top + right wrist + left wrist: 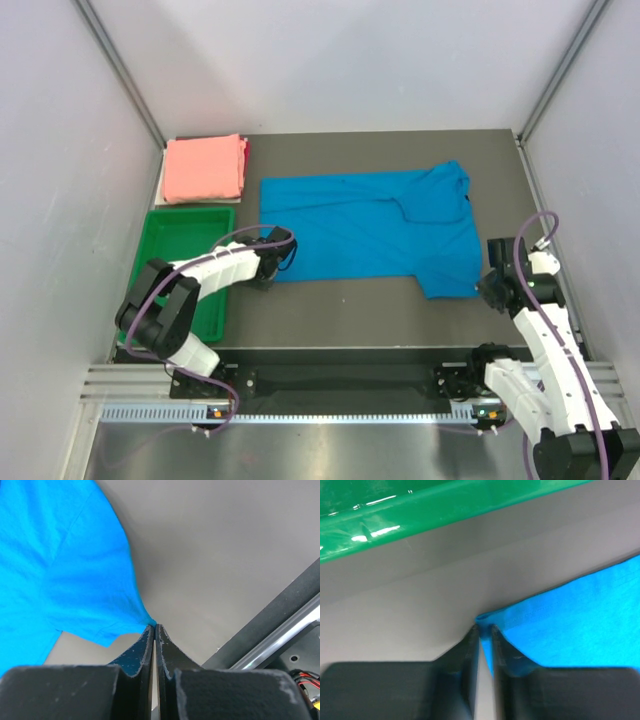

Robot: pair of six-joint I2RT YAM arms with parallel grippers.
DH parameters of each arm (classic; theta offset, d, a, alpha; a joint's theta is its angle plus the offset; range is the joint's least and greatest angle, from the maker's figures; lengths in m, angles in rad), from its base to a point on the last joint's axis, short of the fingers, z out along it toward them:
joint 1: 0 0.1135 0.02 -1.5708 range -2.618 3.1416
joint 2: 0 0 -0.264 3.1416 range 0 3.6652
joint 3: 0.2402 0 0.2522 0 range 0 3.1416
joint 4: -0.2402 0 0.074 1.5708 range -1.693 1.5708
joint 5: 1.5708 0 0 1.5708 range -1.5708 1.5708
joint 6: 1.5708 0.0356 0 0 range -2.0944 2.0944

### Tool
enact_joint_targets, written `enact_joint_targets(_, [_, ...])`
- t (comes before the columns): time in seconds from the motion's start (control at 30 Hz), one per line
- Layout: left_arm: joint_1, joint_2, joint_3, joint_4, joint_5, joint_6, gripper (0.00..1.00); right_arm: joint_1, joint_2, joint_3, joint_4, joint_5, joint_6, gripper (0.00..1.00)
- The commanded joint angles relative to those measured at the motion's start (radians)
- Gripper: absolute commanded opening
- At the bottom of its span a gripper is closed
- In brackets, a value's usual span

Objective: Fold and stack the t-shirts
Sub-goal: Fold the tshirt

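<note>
The pink t-shirt (205, 168) looks sorted: it's folded in the far left corner of the counter (350, 310), just behind the green tray (190, 212). The blue t-shirt (370, 225) is the one in hand. It lies mostly flat mid-counter with some cloth flopped over near the collar, so I'd call this the start of its fold.

The left pincer (482, 630) is down at the near left hem corner with its jaws almost together. It looks like the cloth corner sits in the slit between them, though that wrist view is pretty blurry. The right pincer (154, 627) is fully closed, with the tip of the near right corner pinched at its fingertips.

Next move, I reckon: lift both corners together, keep the near edge taut and carry it over towards the far edge. Lift unevenly and a thin corner could slip out, or the fold goes crooked. After that it gets stacked with the pink one.
</note>
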Motion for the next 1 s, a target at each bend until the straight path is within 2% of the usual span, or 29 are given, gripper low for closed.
enact_joint_targets(0.0, [-0.001,0.043,0.003,-0.025,0.008,-0.055,0.15,0.004,0.008,0.016,0.038,0.029,-0.001,0.0])
enact_joint_targets(0.07, [-0.001,0.039,-0.002,-0.01,0.012,-0.035,0.0,0.004,0.022,0.028,0.034,0.055,-0.004,0.0])
enact_joint_targets(0.23, [-0.038,-0.055,-0.02,-0.051,-0.057,-0.064,0.0,0.004,0.062,0.095,-0.006,0.119,-0.049,0.0])
enact_joint_targets(0.3, [-0.053,-0.096,0.006,-0.14,-0.11,-0.085,0.0,0.006,0.061,0.105,-0.03,0.148,-0.044,0.0])
enact_joint_targets(0.4, [-0.076,-0.115,0.058,-0.256,-0.138,-0.116,0.0,0.003,0.018,0.094,-0.049,0.145,-0.033,0.0])
enact_joint_targets(0.5, [-0.099,-0.122,0.066,-0.289,-0.141,-0.133,0.0,0.004,-0.06,0.085,-0.078,0.142,-0.036,0.0])
enact_joint_targets(0.7, [-0.127,-0.128,0.081,-0.364,-0.159,-0.167,0.0,0.004,-0.079,0.122,-0.162,0.154,-0.059,0.0])
enact_joint_targets(0.8, [-0.135,-0.122,0.107,-0.37,-0.199,-0.138,0.0,0.004,-0.07,0.111,-0.144,0.156,-0.087,0.0])
enact_joint_targets(0.97, [-0.132,-0.04,0.202,-0.387,-0.296,-0.098,0.0,0.004,0.04,0.125,0.038,0.144,-0.17,0.0])
